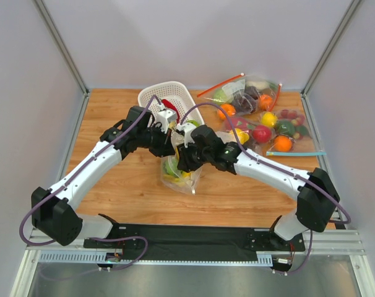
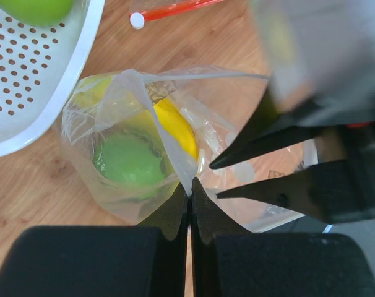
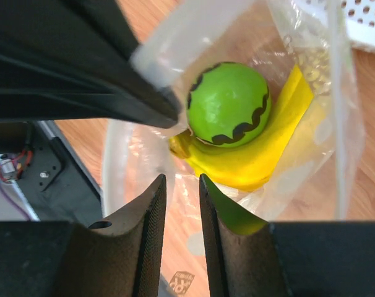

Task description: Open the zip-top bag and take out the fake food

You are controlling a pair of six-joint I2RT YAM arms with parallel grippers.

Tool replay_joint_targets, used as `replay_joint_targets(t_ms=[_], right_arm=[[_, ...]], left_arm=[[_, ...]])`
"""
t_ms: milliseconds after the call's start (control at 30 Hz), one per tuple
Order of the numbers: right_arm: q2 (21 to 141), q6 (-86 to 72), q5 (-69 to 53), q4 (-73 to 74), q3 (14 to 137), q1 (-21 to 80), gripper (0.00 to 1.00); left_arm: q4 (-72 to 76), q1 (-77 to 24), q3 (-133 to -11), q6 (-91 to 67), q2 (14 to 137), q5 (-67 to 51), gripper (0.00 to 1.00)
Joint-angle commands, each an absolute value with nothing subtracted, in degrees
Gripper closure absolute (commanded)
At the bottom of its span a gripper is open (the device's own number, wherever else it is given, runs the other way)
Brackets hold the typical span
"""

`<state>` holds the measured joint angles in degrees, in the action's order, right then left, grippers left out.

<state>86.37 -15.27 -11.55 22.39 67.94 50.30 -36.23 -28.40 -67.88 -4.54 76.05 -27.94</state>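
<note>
Both arms meet over the middle of the wooden table (image 1: 129,189), and the zip-top bag (image 1: 186,182) sits right beneath them, just in front of the white basket (image 1: 151,96). The left gripper (image 2: 190,185) has its fingers pressed tight together, pinching a fold of the bag's clear film at the mouth. The right gripper (image 3: 181,179) is opposite, on the other side of the opening. Its fingers are a narrow gap apart with film showing between them, and I can't tell whether they touch it. The bag's mouth gapes wide between the two. The fake food is inside the bag, a small green watermelon (image 3: 228,120) lying on top of a yellow banana (image 3: 271,162). Off to the right, well apart, lie other clear bags (image 1: 265,120) of fruit.
</note>
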Motion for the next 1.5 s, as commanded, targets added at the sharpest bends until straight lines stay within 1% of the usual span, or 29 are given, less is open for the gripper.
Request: replay_joint_targets(t_ms=[0, 133, 367, 567, 733, 900, 1100, 1367, 1467], right_arm=[[89.64, -15.91, -7.65, 20.83, 67.24, 51.42, 0.71], [91.84, -16.78, -6.68, 19.08, 67.06, 51.85, 0.7], [94.74, -19.95, -3.96, 15.03, 66.36, 51.94, 0.65], [96.5, -20.92, 2.89, 17.92, 66.09, 52.03, 0.63], [95.01, -21.88, 10.44, 19.51, 64.08, 52.03, 0.58], [94.22, -22.32, 12.65, 19.69, 63.37, 52.03, 0.52], [97.29, -21.89, 14.06, 19.34, 63.9, 52.03, 0.47], [103.17, -21.36, 12.22, 16.09, 64.77, 52.03, 0.45], [105.02, -21.1, 11.95, 15.56, 65.39, 52.03, 0.52]], left_arm=[[-35.95, -28.3, -69.96, -3.25, 74.27, -28.04, 1.0], [-35.95, -28.3, -70.05, -3.25, 74.18, -28.12, 1.0], [-35.95, -28.3, -69.96, -3.34, 74.27, -28.3, 1.0], [-35.95, -28.3, -69.96, -3.34, 74.27, -28.48, 1.0], [-35.86, -28.3, -69.96, -3.34, 74.27, -28.48, 1.0], [-35.86, -28.39, -69.96, -3.34, 74.36, -28.65, 1.0], [-35.86, -28.39, -70.05, -3.34, 74.44, -28.65, 1.0], [-35.77, -28.3, -69.87, -3.43, 74.71, -28.74, 1.0], [-35.77, -28.3, -69.96, -3.43, 75.06, -28.92, 1.0]])
